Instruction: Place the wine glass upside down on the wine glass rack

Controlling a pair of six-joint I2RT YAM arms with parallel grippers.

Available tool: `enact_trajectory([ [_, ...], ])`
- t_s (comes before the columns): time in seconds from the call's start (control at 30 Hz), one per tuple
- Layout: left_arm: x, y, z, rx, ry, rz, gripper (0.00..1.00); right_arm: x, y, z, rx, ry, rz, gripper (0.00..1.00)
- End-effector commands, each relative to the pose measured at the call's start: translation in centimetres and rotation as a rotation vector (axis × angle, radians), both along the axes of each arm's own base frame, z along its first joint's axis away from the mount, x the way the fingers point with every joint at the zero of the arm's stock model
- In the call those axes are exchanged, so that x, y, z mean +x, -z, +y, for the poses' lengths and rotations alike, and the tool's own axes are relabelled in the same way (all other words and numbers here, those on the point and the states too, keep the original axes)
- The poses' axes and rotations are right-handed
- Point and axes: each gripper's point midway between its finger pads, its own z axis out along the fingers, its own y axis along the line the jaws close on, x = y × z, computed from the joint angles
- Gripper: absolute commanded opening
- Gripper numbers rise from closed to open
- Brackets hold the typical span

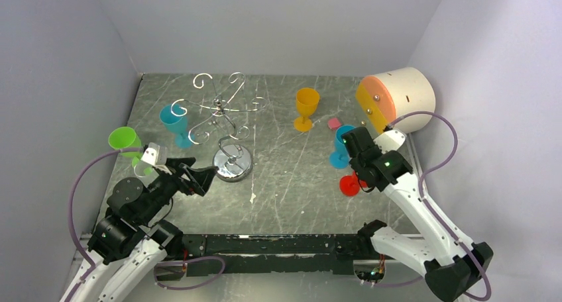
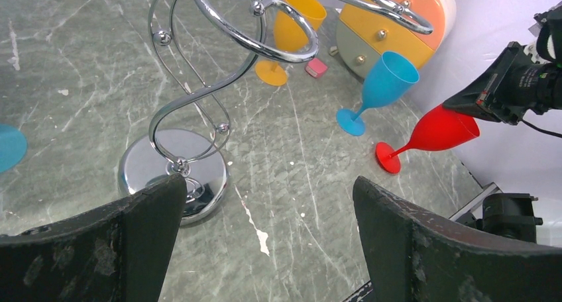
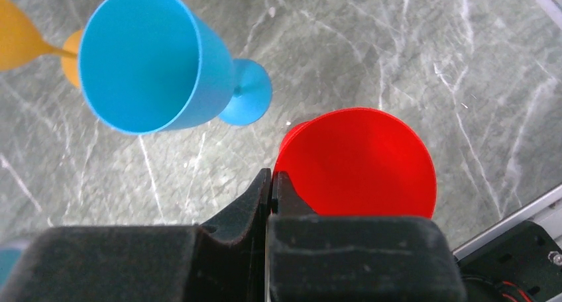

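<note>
Near edge: a black rail (image 1: 265,246) runs along it between the two arm bases.
Surface: grey-green stone pattern (image 1: 291,183) with pale veins and a few white flecks.
Left jaws: the left gripper (image 1: 197,174) is spread wide with nothing between the fingers. It sits high over the near-left part of the surface and points at the rack's base.
Right jaws: the right gripper (image 3: 272,183) is pinched tight on the rim of the red wine glass (image 3: 361,163), one finger inside the bowl and one outside.
Red wine glass: by the right edge, about halfway back, well apart from the rack. It is tilted, with the bowl raised toward the jaws and the foot down at the surface.
Wine glass rack: the wine glass rack (image 1: 222,110) stands left of centre. Its round shiny base is just beyond the left jaws, and no glass hangs on its scrolled arms.
Green wine glass: (image 1: 124,140) at the left edge.
Blue wine glasses: one (image 3: 142,57) stands upright just beyond the red one; another (image 1: 175,120) stands left of the rack.
Pink block: (image 1: 334,123) small, just beyond the right-hand blue glass.
Orange wine glass: (image 1: 306,103) upright, right of centre toward the far edge.
Far-right corner: a cream drum (image 1: 407,93) lies on its side, its orange and yellow face set with small knobs.
Room: plain pale walls (image 1: 278,24) close off the left, far and right edges.
</note>
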Motion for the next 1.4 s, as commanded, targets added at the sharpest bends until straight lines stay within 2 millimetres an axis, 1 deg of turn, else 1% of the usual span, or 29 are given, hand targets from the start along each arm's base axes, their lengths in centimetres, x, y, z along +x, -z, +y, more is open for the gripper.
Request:
enact_trajectory([
  [0.0, -0.3, -0.8, -0.1, -0.007, 0.018, -0.036, 0.99, 0.4, -2.2, 1.6, 0.051, -0.141, -0.052, 0.0],
  [0.03, -0.3, -0.8, -0.2, -0.006, 0.02, -0.039, 0.99, 0.2, -2.7, 1.9, 0.065, -0.175, -0.06, 0.0],
  [0.1, -0.4, -0.9, -0.4, -0.003, 0.04, -0.052, 0.99, 0.0, -4.3, 2.6, 0.096, -0.239, -0.094, 0.0],
  [0.17, -0.7, -1.2, -0.7, -0.004, 0.065, -0.073, 0.99, -0.4, -5.3, 3.3, 0.118, -0.303, -0.114, 0.0],
  [0.27, -1.1, -1.9, -1.2, -0.017, 0.1, -0.116, 0.99, -0.9, -6.1, 4.5, 0.151, -0.395, -0.128, 0.0],
  [0.33, -1.2, -2.2, -1.3, 0.009, 0.122, -0.168, 0.98, -1.2, -6.3, 5.3, 0.17, -0.456, -0.127, 0.0],
  [0.43, -1.7, -2.7, -1.5, 0.026, 0.15, -0.205, 0.97, -1.4, -7.3, 6.7, 0.196, -0.56, -0.143, 0.0],
  [0.57, -2.7, -3.5, -1.8, 0.068, 0.21, -0.273, 0.98, -2.1, -9.8, 10.8, 0.298, -0.806, -0.247, 0.0],
  [0.7, -5.0, -4.6, -3.5, 0.115, 0.378, -0.43, 0.93, -3.8, -13.1, 15.0, 0.424, -1.073, -0.361, 0.0],
  [0.8, -6.7, -4.8, -4.6, 0.145, 0.497, -0.553, 0.92, -5.2, -15.2, 17.2, 0.504, -1.228, -0.396, 0.0],
  [0.87, -7.4, -4.8, -5.0, 0.165, 0.547, -0.614, 0.93, -6.6, -16.4, 18.4, 0.566, -1.333, -0.408, 0.0],
  [0.97, -8.2, -4.1, -5.6, 0.211, 0.618, -0.674, 0.93, -7.9, -17.7, 19.1, 0.63, -1.401, -0.433, 0.0],
  [1.1, -9.0, -2.7, -6.4, 0.282, 0.726, -0.738, 0.92, -9.0, -18.9, 19.8, 0.707, -1.458, -0.433, 0.0],
  [1.17, -9.2, -2.4, -6.7, 0.302, 0.76, -0.767, 0.91, -9.6, -19.5, 20.2, 0.75, -1.496, -0.428, 0.0],
  [1.27, -9.5, -2.1, -7.1, 0.314, 0.803, -0.8, 0.88, -9.9, -20.1, 20.7, 0.804, -1.526, -0.415, 0.0],
  [1.37, -10.0, -2.0, -7.5, 0.312, 0.85, -0.83, 0.84, -9.9, -20.3, 21.0, 0.826, -1.528, -0.412, 0.0],
])
